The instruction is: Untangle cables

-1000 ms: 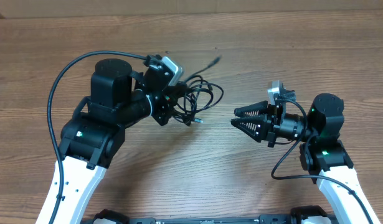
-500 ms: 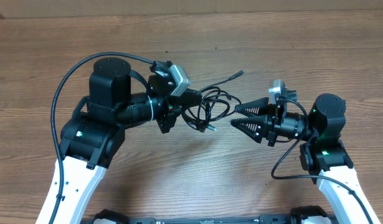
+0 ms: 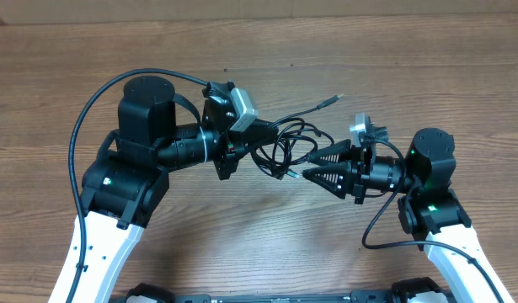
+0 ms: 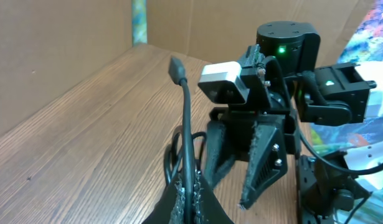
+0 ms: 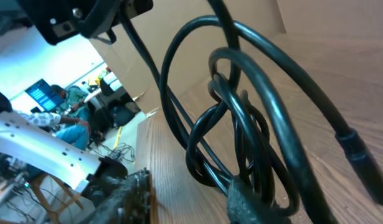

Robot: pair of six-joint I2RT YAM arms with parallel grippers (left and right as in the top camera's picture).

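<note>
The cables hang as a small knot of black loops above the desk, between my two end effectors and clear of the wood. From the knot one strand runs up and to the right, ending in a plug end.

My left end effector is clamped tight on the left side of the bundle. The overhead view shows only that it meets the loops. The left wrist view shows the grip itself: my fingers are pressed together on the cord, which rises straight up from them to the plug end.

My right end effector points at the knot from the right, its tips at the lower right edge of the loops. The left wrist view looks at it head on, and there its two fingers stand apart with bare wood between them, below its grey wrist camera. The right wrist view fills with the tangle: several loops cross and twist round one another, which the overhead view is too small to show. Some strands run down to my right-hand finger. They seem to touch it, but the view is too close and blurred to be sure, and nothing is pinched.

Behind the desk, the left wrist view shows a cardboard wall.
</note>
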